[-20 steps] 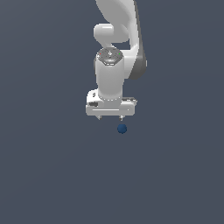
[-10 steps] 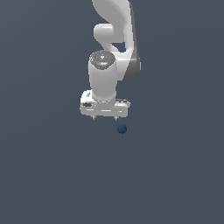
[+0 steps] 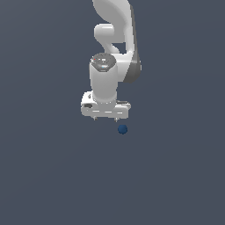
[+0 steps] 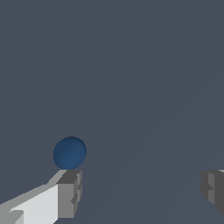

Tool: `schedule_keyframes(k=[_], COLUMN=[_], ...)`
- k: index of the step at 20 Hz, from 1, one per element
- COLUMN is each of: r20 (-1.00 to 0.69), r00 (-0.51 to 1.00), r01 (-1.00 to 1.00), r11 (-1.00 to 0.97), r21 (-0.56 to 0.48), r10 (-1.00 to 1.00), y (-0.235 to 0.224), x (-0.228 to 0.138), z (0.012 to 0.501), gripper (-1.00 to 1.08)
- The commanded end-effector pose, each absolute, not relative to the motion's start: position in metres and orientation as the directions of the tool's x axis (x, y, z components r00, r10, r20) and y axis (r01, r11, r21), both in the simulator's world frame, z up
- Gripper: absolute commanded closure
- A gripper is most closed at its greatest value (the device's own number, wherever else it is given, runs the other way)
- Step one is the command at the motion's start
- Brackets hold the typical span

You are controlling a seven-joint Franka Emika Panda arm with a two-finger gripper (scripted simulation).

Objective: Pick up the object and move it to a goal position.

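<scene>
I see a plain grey-blue floor (image 3: 44, 176) and one white arm (image 3: 115, 39) reaching down over it. My gripper (image 3: 105, 117) hangs low with its jaws wide apart and nothing between them. In the wrist view two grey fingertips (image 4: 70, 192) show at opposite edges, with bare floor filling the wide gap.

The ball (image 3: 122, 129), small, dark blue and smooth, sits on the floor. In the exterior view it lies just below the gripper and toward that view's right, under one end of the hand rather than its middle. In the wrist view the ball (image 4: 69, 152) sits just beyond one fingertip, in line with it and not in the gap.

I judge the grasp is not lined up yet. If I descend from here, that fingertip could land on the ball or clip its side. A smooth round ball would likely roll away at such a touch. If I close here, the jaws would meet on nothing. I would shift sideways first, to centre the ball between the fingers. No goal marker is visible in either view.
</scene>
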State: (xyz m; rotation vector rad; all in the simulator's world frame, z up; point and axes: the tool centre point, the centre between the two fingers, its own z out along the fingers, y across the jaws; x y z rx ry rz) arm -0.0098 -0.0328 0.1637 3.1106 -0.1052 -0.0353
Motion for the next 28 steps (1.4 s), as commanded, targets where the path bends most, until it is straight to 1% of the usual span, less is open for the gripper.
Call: schedule_keyframes(k=[1,17,28], r20=[-0.020,-0.003,0.000], r00=[0.996,0.961,0.944], r01=[-0.081,-0.275,-0.329], r11=[-0.996,-0.961,-0.944], r21=[0.028,0.006,0.000], r10=[-0.082,-0.275,-0.329], y=[-0.027,0.041,0.059], x=[-0.010,-0.026,-0.033], z=[0.159,0.097,0.081], gripper=[-0.92,-0.92,-0.92])
